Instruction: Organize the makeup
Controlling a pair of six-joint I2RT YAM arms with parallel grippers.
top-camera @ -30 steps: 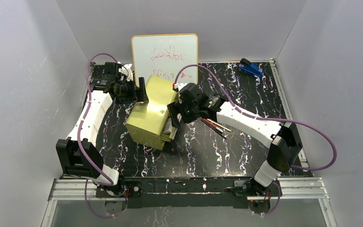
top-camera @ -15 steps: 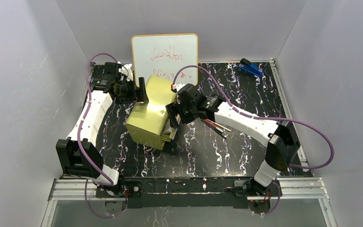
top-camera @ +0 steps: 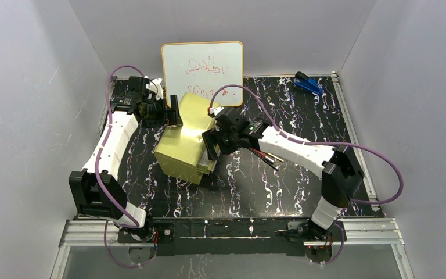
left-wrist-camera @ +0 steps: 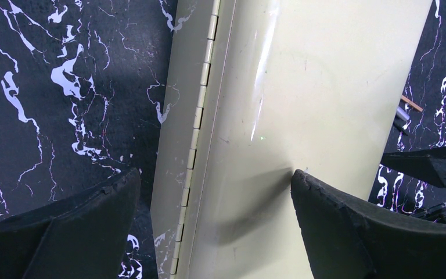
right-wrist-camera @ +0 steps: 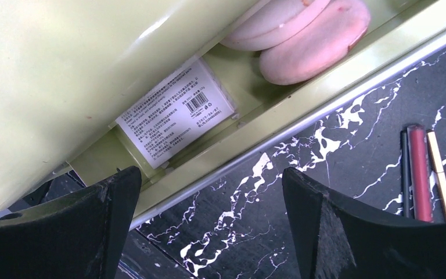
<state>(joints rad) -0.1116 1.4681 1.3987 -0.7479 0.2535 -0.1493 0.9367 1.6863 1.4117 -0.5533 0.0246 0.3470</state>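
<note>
surface is a black marble-look table [top-camera: 279, 186] boxed in by plain grey walls [top-camera: 29, 87] on the left, back and right. a whiteboard [top-camera: 202, 68] leans on the back wall and a blue stapler [top-camera: 308, 85] sits in the far right corner. a metal rail [top-camera: 348, 125] runs down the right edge, with an aluminium frame [top-camera: 232, 229] along the near edge.

a yellow-green box [top-camera: 177, 157] sits left of centre with its lid [left-wrist-camera: 302, 104] raised. the left gripper [left-wrist-camera: 215, 180] is at the lid by the hinge, fingers spread wide. one pad looks like it's resting on the lid, hard to be sure. the right gripper [right-wrist-camera: 209, 174] hangs over the box's open front rim, fingers wide apart, holding nothing.

makeup: the printed packet [right-wrist-camera: 177, 110] and two pink discs [right-wrist-camera: 316, 38] lie inside the box. the dark-red stick [right-wrist-camera: 420, 171] is out on the table just right of it, between two thinner sticks.

bare marble shows from the box to the near frame and across the right half.
</note>
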